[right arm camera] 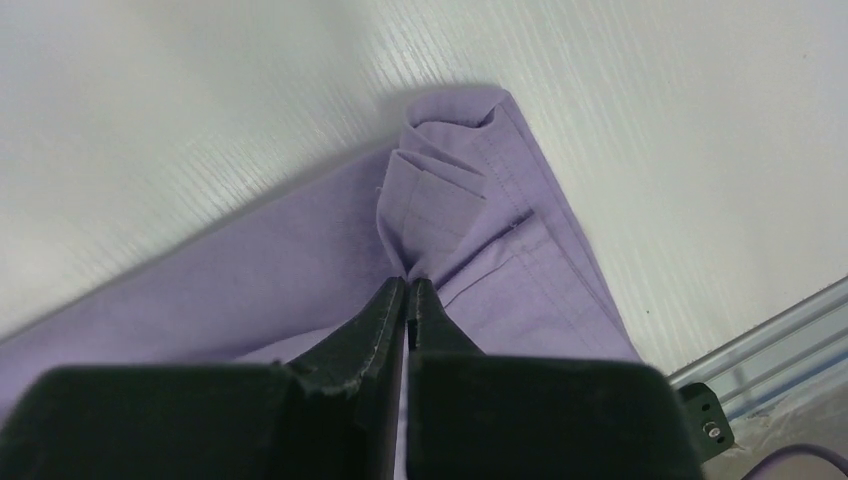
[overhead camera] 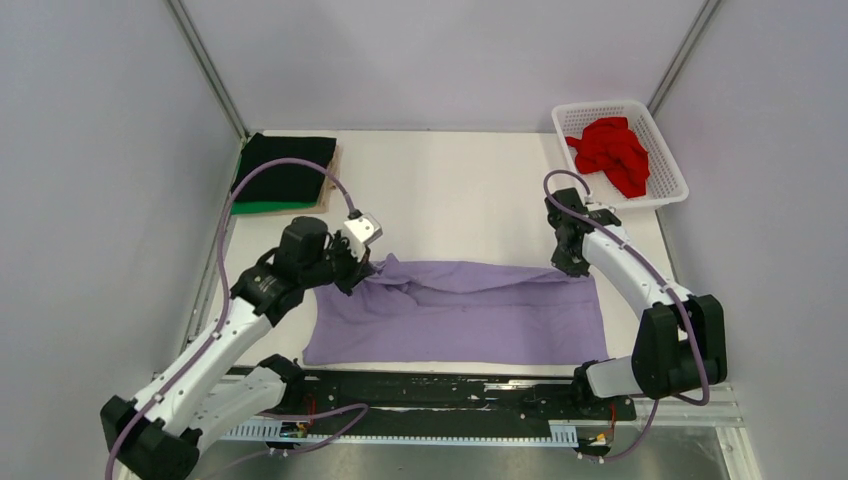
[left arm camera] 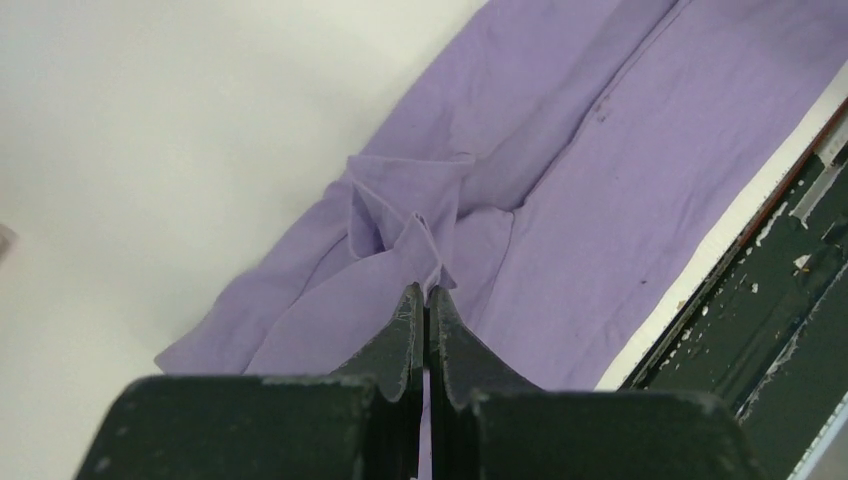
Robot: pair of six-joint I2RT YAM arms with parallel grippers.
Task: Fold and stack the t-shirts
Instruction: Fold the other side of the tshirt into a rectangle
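Left hand (left arm camera: 421, 290) and right hand (right arm camera: 407, 283) raised, wrists angled down, each pinched closed on lavender t-shirt (overhead camera: 460, 310)

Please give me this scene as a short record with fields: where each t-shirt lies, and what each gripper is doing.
lavender shirt: spread on the table, near middle, far edge rumpled
left gripper: shut on the lavender shirt, far left corner
right gripper: shut on the lavender shirt, far right corner
black shirt: folded, far left corner, on top of the green shirt
red shirt: crumpled, unfolded, inside the white basket, far right

Lavender shirt (overhead camera: 455, 315), red shirt (overhead camera: 612, 152) (white basket (overhead camera: 580, 120)), black shirt (overhead camera: 285, 165)
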